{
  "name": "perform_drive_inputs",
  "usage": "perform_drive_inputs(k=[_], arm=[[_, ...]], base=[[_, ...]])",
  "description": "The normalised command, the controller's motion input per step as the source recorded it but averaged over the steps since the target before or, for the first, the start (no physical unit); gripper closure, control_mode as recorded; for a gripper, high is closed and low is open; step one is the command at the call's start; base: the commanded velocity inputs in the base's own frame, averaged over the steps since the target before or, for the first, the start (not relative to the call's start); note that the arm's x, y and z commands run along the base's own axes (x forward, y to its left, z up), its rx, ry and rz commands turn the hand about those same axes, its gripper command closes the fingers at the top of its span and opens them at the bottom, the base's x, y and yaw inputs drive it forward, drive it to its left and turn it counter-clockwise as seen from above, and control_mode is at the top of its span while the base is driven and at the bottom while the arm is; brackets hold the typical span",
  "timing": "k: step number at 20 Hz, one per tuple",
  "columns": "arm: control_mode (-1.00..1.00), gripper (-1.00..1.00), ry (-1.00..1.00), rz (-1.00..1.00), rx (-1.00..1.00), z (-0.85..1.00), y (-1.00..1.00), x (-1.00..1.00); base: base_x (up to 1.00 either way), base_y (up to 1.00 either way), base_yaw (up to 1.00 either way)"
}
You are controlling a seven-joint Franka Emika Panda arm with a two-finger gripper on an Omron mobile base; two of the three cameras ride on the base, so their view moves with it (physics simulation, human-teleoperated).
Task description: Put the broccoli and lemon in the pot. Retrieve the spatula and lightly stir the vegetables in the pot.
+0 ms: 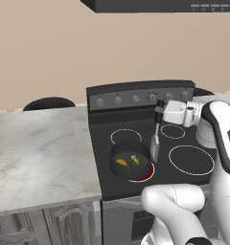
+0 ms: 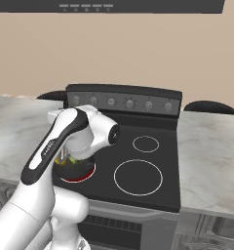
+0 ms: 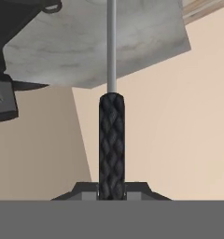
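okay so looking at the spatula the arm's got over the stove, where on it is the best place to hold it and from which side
By the black handle, as the gripper does now: shut on the spatula at its top end, coming about level from the right side. It hangs blade-down beside the pot, so a grip that high probably keeps the fingers clear of the rim, the lemon and the broccoli.
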Motion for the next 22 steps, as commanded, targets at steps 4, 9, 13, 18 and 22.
perform_drive_inputs(k=[4,9,13,18,22], arm=[[-1.00,1.00,-0.03,0.00,0.00,-0.22,0.00,0.25],[-1.00,1.00,0.00,0.00,0.00,-0.29,0.01,0.25],[-1.00,1.00,0.00,0.00,0.00,-0.27,0.00,0.30],[-1.00,1.00,0.00,0.00,0.00,-0.27,0.00,0.28],[-1.00,1.00,0.00,0.00,0.00,-0.33,0.00,0.26]], base=[[0.00,0.00,0.00],[0.00,0.00,0.00],[0.00,0.00,0.00],[0.00,0.00,0.00],[0.00,0.00,0.00]])
